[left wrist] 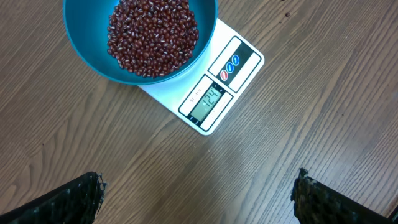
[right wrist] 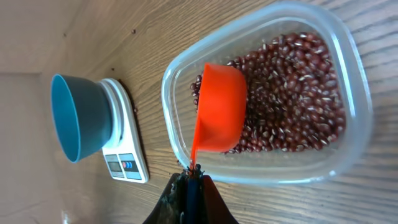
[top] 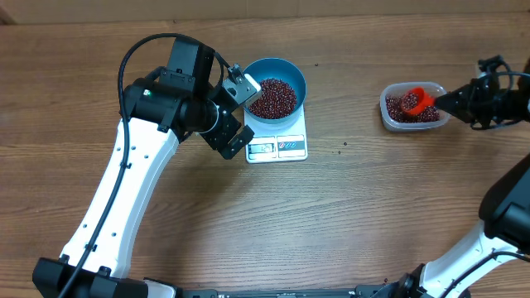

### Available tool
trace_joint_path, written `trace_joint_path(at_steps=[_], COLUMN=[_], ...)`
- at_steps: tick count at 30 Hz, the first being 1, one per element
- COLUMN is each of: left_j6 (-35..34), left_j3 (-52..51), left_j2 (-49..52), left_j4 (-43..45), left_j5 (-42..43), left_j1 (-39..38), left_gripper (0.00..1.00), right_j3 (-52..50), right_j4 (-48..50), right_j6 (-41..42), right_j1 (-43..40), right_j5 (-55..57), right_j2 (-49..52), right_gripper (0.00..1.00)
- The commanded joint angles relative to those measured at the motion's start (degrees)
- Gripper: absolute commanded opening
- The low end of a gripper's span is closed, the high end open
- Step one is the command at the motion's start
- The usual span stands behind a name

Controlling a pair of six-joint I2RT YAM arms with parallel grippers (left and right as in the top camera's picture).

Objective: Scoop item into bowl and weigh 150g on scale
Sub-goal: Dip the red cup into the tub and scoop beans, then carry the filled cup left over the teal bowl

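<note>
On the wooden table (top: 373,207), the scale (top: 277,147) carries the bowl (top: 286,73), whose beans (left wrist: 152,37) look short of target by the display. The left gripper (left wrist: 198,193) hangs above, jaws wide apart and empty. Well apart, in the clear tub (right wrist: 354,118), the right gripper (right wrist: 188,180) is clamped on the red scoop (right wrist: 221,115); best to lift a small, level load and pour slowly

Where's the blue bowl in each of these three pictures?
Overhead: the blue bowl sits top centre, on the white scale.
Left wrist: bowl top left, cut off by the upper edge.
Right wrist: bowl at left, seen sideways.
Shared landmark: the scale beneath it, in all three.
</note>
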Motion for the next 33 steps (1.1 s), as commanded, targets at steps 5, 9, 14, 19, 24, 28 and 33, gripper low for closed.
trace_joint_path(at_steps=[5, 9, 14, 19, 24, 28, 33], left_j6=[0.90, 0.90, 0.90, 0.90, 0.90, 0.90, 0.90], left_j3=[-0.31, -0.33, -0.33, -0.33, -0.33, -0.33, -0.33], left_j2=[0.33, 0.33, 0.33, 0.33, 0.33, 0.33, 0.33], left_j4=[0.07, 0.07, 0.07, 0.07, 0.07, 0.07, 0.07], left_j5=[0.07, 0.07, 0.04, 0.07, 0.07, 0.04, 0.07], left_j1=[0.20, 0.20, 0.20, 0.20, 0.20, 0.20, 0.20], left_gripper=[1.00, 1.00, 0.99, 1.00, 0.99, 1.00, 1.00], right_j3=[-0.20, -0.20, -0.20, -0.07, 2.01, 5.70, 10.78], right_j4=[-1.46, -3.26, -4.81, -4.90, -5.77, -7.32, -9.79], right_j6=[-3.48, -6.27, -7.78, -7.74, -7.72, -7.48, -7.15], right_j1=[-1.86, -1.60, -0.39, 2.45, 6.64, 10.43, 15.61], right_j5=[-10.16, -13.94, -16.35, -16.37, -16.35, -16.37, -16.33], right_j2=[0.07, 0.07, 0.04, -0.15, -0.26, -0.33, -0.37], right_gripper=[0.04, 0.04, 0.04, 0.04, 0.04, 0.04, 0.04])
